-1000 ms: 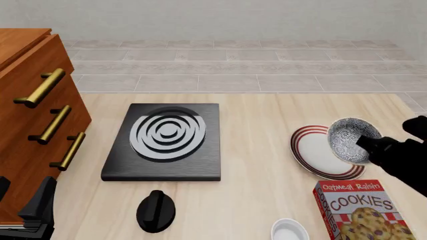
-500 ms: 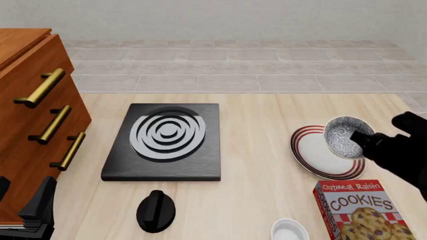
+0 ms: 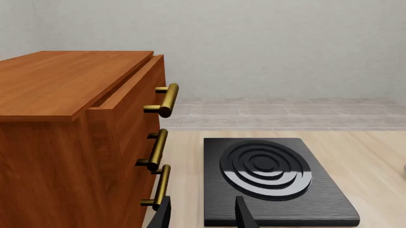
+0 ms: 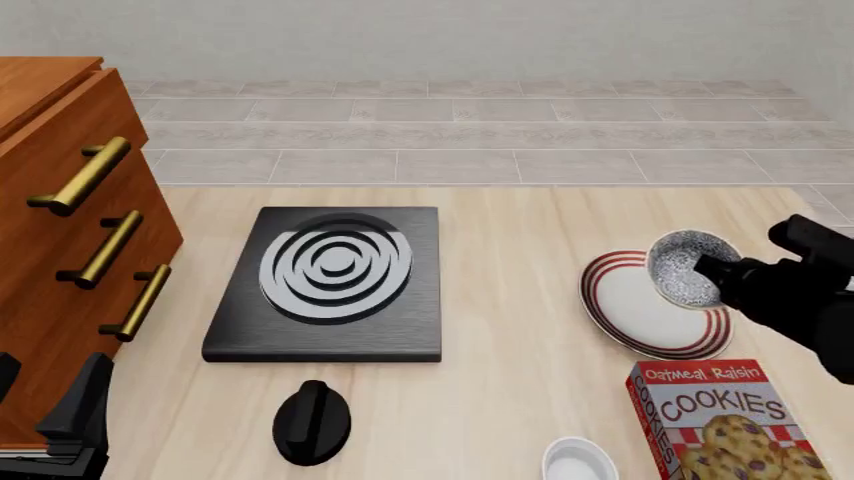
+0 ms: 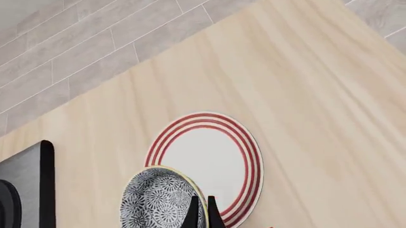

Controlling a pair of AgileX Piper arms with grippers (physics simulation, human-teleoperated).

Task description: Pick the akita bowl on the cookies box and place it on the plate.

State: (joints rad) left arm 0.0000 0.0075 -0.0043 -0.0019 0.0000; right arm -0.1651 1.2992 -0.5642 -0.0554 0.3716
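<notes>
Carried farther over the plate [image 4: 638, 305] than a second ago and sitting smaller and lower, akita bowl [image 4: 685, 270] pinched at its rim by right hand [image 5: 203, 211], ready for lowering; left hand [image 3: 201, 216] idle, fingers apart.

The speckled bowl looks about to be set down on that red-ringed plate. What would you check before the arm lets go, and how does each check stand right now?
1. Right gripper pinching the akita bowl rim: ok.
2. Bowl over the plate: ok, though toward its right side.
3. Bowl level: not ok, it is tilted.
4. Bowl resting on the plate: cannot tell.
5. Cookies box out of the way: ok, nearer the camera than the plate.
6. Left gripper far from the plate: ok, by the stove.
</notes>
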